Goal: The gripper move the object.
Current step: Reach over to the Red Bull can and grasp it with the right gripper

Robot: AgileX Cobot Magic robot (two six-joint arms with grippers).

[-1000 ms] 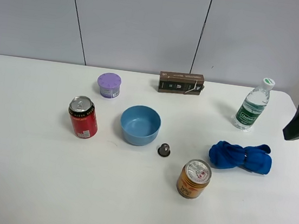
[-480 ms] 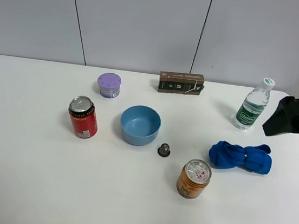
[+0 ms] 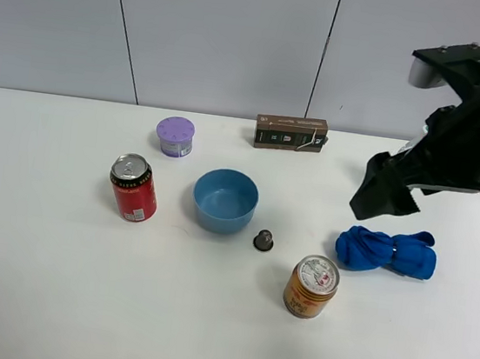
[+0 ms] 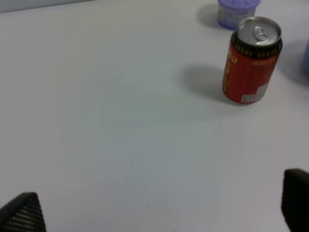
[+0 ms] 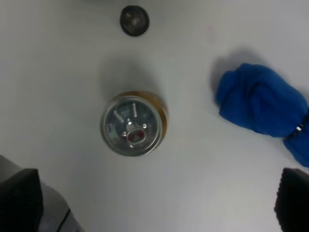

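The short gold-orange can (image 3: 312, 286) with a silver pull-tab top stands upright on the white table (image 3: 50, 296), right of the middle and near the front. My right gripper (image 3: 382, 195) hangs above the table, behind and to the right of the can and clear of it. The right wrist view looks straight down on the can (image 5: 133, 124), with both black fingertips (image 5: 19, 195) wide apart; the right gripper (image 5: 154, 203) is open and empty. My left gripper (image 4: 157, 208) is open and empty over bare table; it is out of the exterior view.
A taller red can (image 3: 134, 187) stands at the left, also in the left wrist view (image 4: 251, 60). A blue bowl (image 3: 224, 199), a purple tub (image 3: 175, 136), a brown box (image 3: 291, 133), a small dark capsule (image 3: 263, 239) and a blue cloth (image 3: 386, 252) lie around.
My right arm has swung in from the right edge, leftward over the table, and now hides the water bottle. The can and the other objects have not moved.
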